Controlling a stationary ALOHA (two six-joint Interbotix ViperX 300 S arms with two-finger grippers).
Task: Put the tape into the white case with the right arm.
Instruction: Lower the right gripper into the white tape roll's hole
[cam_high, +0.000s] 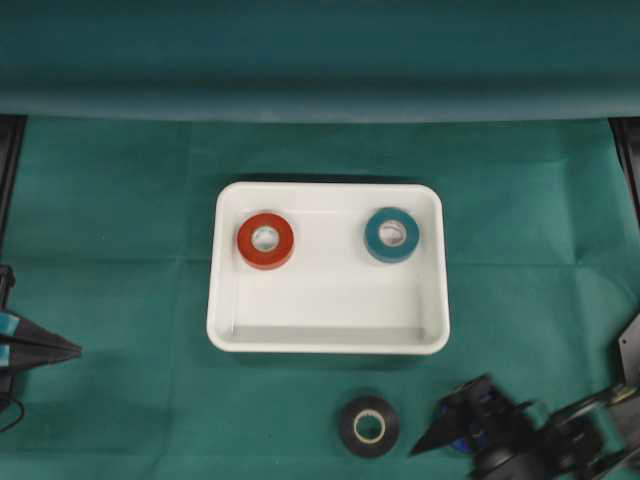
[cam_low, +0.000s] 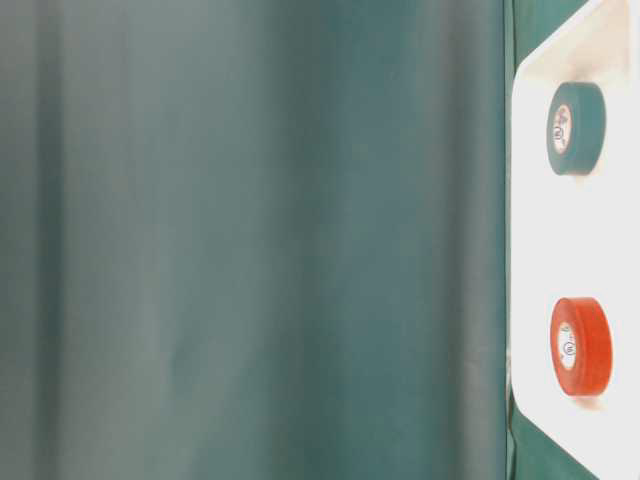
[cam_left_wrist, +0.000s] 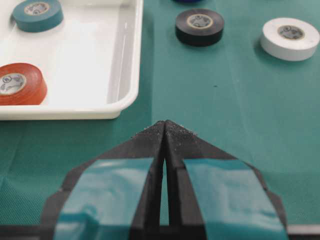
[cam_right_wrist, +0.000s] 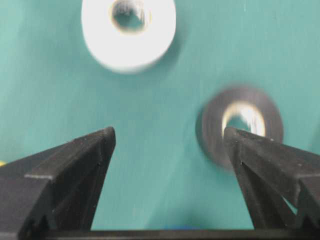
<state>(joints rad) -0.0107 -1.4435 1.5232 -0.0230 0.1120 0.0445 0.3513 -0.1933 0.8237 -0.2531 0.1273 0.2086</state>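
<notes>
White case (cam_high: 328, 340) on green cloth (cam_high: 120, 200); red roll (cam_high: 265, 240), teal roll (cam_high: 391, 235), black roll (cam_high: 368, 426), white roll (cam_left_wrist: 289, 38).

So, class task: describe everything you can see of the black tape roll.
The black tape roll is a glossy black ring around a pale labelled core. It lies flat on the green cloth, outside the white case, just off its near rim. Nothing touches it; the right gripper hovers open beside it.
</notes>
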